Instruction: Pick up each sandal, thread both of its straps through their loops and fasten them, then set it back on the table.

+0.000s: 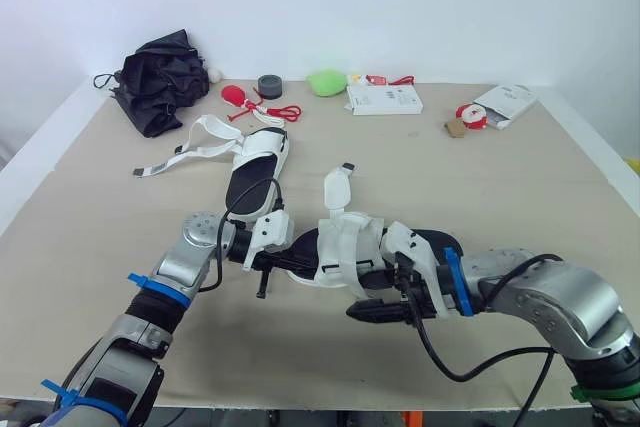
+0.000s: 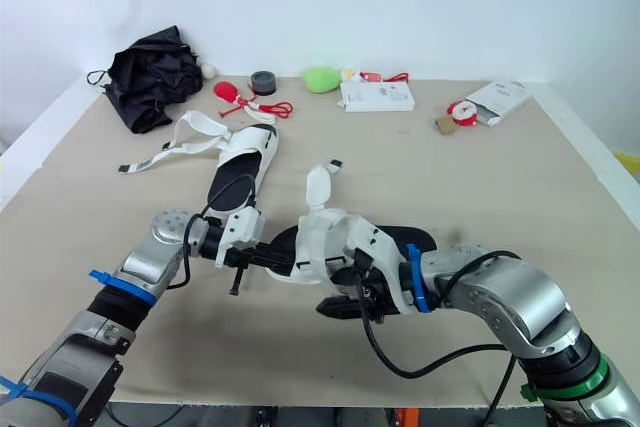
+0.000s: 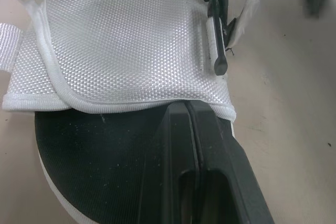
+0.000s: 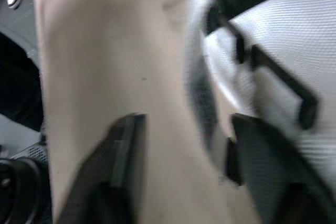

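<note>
Near sandal (image 1: 345, 245) lies flat. Left gripper (image 3: 184, 109) reaches low at its toe, fingers pressed together. Right gripper (image 4: 186, 123), forearm level, alongside it, fingers spread.

Open tabletop (image 1: 520, 187) right; far sandal (image 1: 255, 162) blocks left-rear.
</note>
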